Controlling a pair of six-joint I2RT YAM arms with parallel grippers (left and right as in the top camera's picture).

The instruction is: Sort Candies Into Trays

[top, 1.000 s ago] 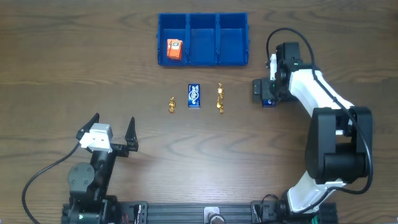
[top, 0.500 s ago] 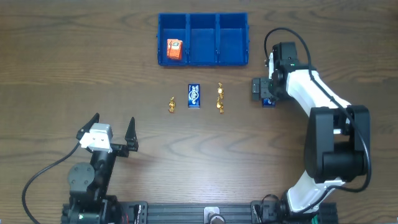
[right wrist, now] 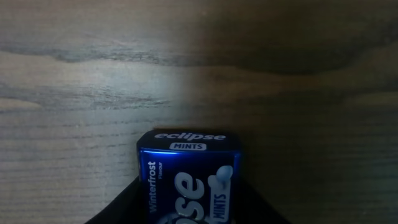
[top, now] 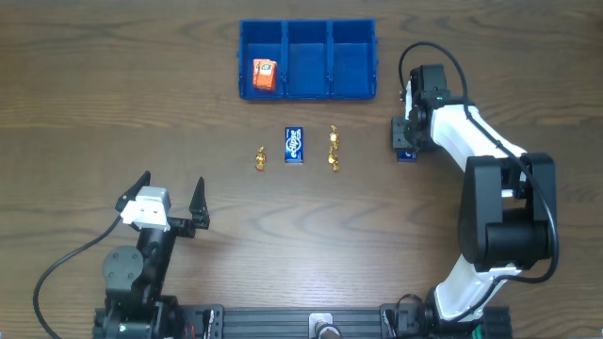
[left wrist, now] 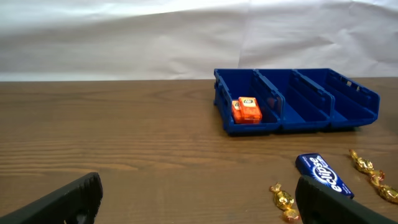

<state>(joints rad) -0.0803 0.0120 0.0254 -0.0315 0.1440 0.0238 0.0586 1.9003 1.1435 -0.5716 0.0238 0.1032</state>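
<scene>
- Right gripper [top: 404, 142]: I read its fingers as closed against the two long sides of the blue mint box [right wrist: 189, 179], with nothing else between them. The box appears to sit flat on the table [top: 113, 104].
- Location: in the top view the box lies well apart from the tray [top: 307, 94], at about 4 o'clock from it. It is at 3 o'clock from the gold candies [top: 334, 149] and the second blue mint box [top: 294, 144].
- Orientation: in the right wrist view the long axis runs between the fingers, printed face up, with one short end face turned away from the wrist. In the top view the gripper covers most of the box, and the exposed end points to 6 o'clock.
- Step in hand, as I judge it: securing the grasp before lift-off.
- Procedure: I would confirm that both pads bear on the long sides, then raise the box straight up before any sideways travel.
- Procedure: I would carry it toward 10 o'clock, high enough to clear the tray's front wall.
- Procedure: the orange candies [top: 264, 74] occupy the left compartment, so I would release over the middle or right one.
- Left gripper [top: 171, 203]: parked at 7 o'clock from the tray, fingers spread wide, holding nothing.
</scene>
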